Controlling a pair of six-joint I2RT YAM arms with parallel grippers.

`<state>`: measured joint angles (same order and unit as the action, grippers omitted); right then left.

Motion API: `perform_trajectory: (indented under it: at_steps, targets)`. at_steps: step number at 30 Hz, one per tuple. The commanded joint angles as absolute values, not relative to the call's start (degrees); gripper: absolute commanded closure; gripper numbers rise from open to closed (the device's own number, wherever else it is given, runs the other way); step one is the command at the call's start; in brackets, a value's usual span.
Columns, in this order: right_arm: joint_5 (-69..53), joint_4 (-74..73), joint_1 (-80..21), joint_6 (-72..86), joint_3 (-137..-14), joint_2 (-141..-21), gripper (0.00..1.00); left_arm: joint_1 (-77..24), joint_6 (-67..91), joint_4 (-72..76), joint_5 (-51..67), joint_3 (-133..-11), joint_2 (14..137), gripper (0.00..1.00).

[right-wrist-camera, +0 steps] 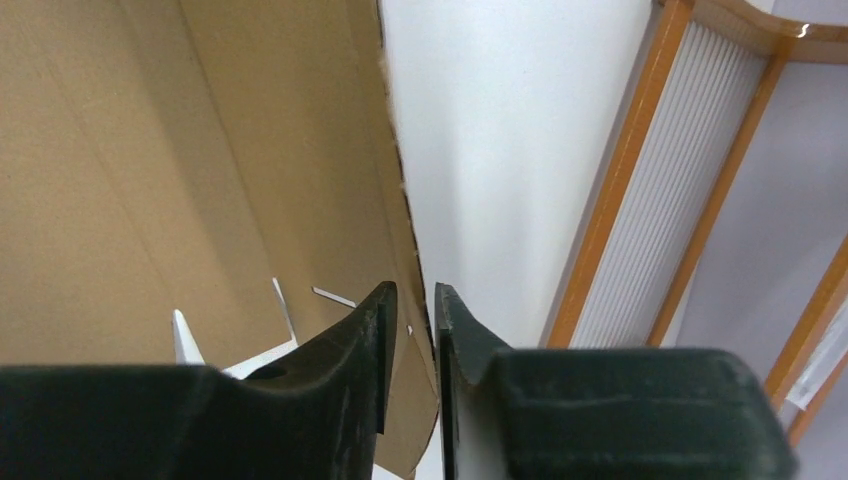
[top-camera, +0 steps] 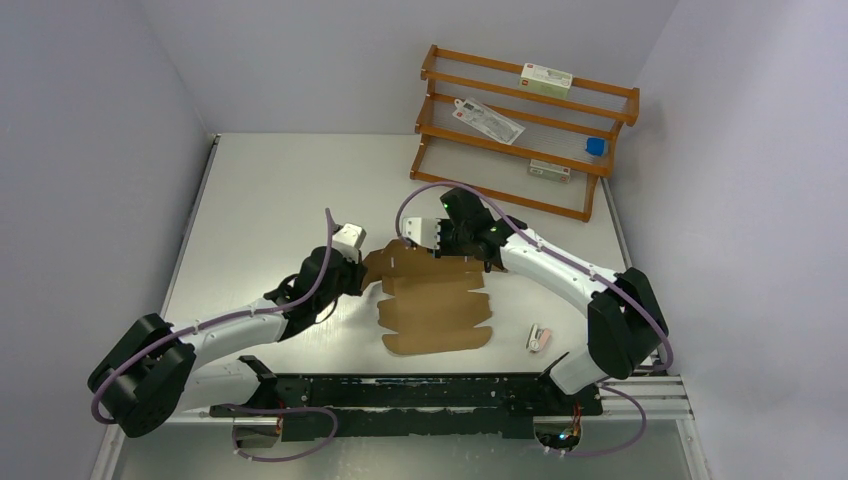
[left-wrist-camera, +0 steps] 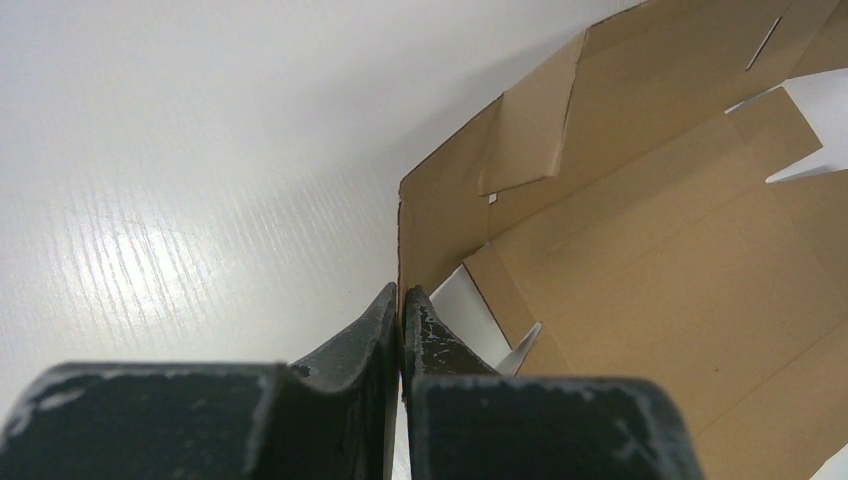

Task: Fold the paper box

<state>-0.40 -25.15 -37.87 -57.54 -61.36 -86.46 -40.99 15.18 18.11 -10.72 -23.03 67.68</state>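
Observation:
The paper box (top-camera: 435, 305) is a flat brown die-cut cardboard sheet in the middle of the table, with its far and left parts lifted. My left gripper (top-camera: 362, 268) is at the sheet's left flap. In the left wrist view the left gripper (left-wrist-camera: 401, 300) is shut on the upright edge of that flap (left-wrist-camera: 430, 215). My right gripper (top-camera: 440, 245) is at the sheet's far edge. In the right wrist view the right gripper (right-wrist-camera: 415, 300) is closed to a narrow gap with the cardboard edge (right-wrist-camera: 300, 150) between its fingers.
A wooden rack (top-camera: 525, 130) stands at the back right and holds packets and a small blue item (top-camera: 596, 146). It also shows in the right wrist view (right-wrist-camera: 620, 180). A small white printed carton (top-camera: 540, 338) lies on the table to the right of the sheet.

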Motion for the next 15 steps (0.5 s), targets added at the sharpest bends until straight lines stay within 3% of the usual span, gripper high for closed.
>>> perform_trajectory:
  at_steps: [1, 10, 15]
  targets:
    - [-0.2, -25.5, -37.6, -56.2, -62.1, -86.0, 0.82, -41.4, 14.1, 18.7, -11.2, -25.2, 68.4, 0.91]
    - [8.2, -22.9, -42.7, -52.9, -56.6, -81.6, 1.0, -41.3, 14.2, 22.2, -10.9, -26.9, 72.1, 0.91]
    - [17.6, -14.6, -48.0, -53.5, -48.3, -77.7, 1.0, -41.3, 13.5, 24.6, -11.0, -29.1, 74.9, 0.91]
